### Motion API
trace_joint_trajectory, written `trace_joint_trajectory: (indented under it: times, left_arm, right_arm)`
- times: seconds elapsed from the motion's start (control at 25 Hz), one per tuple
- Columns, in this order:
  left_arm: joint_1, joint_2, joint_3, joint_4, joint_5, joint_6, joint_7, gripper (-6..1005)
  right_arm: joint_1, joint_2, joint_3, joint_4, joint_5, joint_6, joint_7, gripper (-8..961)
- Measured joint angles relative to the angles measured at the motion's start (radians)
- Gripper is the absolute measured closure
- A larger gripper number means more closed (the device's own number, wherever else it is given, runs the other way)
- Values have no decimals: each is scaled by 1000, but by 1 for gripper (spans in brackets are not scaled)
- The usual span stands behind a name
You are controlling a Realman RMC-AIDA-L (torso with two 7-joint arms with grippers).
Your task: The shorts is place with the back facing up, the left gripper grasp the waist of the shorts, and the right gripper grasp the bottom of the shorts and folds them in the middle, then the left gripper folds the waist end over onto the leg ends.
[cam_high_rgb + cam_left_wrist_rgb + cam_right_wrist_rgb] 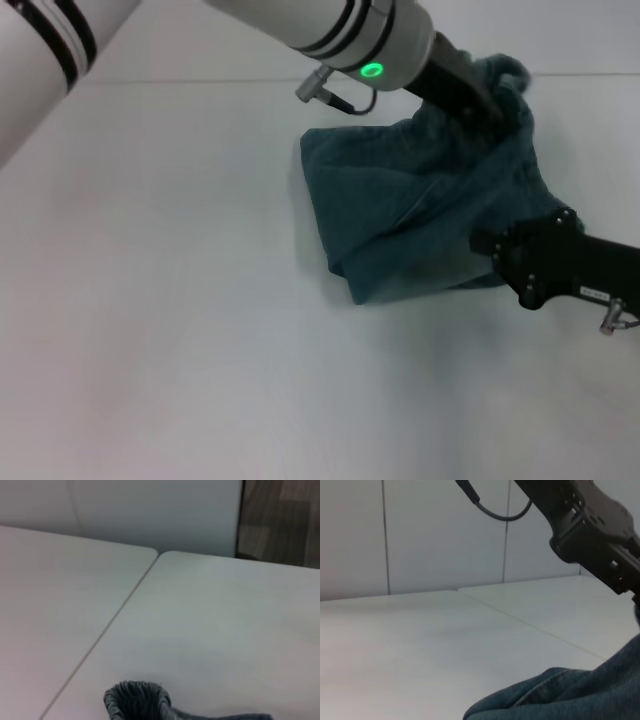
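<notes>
The shorts (400, 210), faded blue-green denim, lie bunched on the white table toward the right, with their right side lifted off the surface. My left gripper (485, 105) reaches across from the upper left and is shut on the ruffled waist (508, 72), holding it raised. That ruffled band (137, 700) also shows in the left wrist view. My right gripper (485, 245) comes in from the right edge and is shut on the bottom of the shorts, cloth draping from it. The right wrist view shows a denim fold (570, 692) and the left arm's black claw (590, 525) above it.
The white table (150, 300) stretches bare to the left and front of the shorts. A seam between two tabletops (100, 640) runs across the far side. A white panelled wall (445, 535) stands behind the table.
</notes>
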Motion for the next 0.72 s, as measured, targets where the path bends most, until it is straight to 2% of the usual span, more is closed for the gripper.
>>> trace_joint_trajectory:
  times: [0.16,0.32,0.4,0.52,0.72]
  left_arm:
    - [48,0,74,90,-44,11,1,828]
    - [87,0,102,157,-55,33,-1,822]
    - [114,0,103,187,-57,37,-1,733]
    - [197,1,102,282,-70,39,26,599]
    - [414,1,67,440,-223,82,214,398]
  right_arm:
    - [5,7,0,-2,-22,-4,0,929]
    - [16,10,-5,-3,-37,-26,1,924]
    - [18,10,-6,-3,-38,-30,2,921]
    - [21,12,-6,-4,-39,-32,8,917]
    - [22,8,1,-4,-39,-45,10,911]
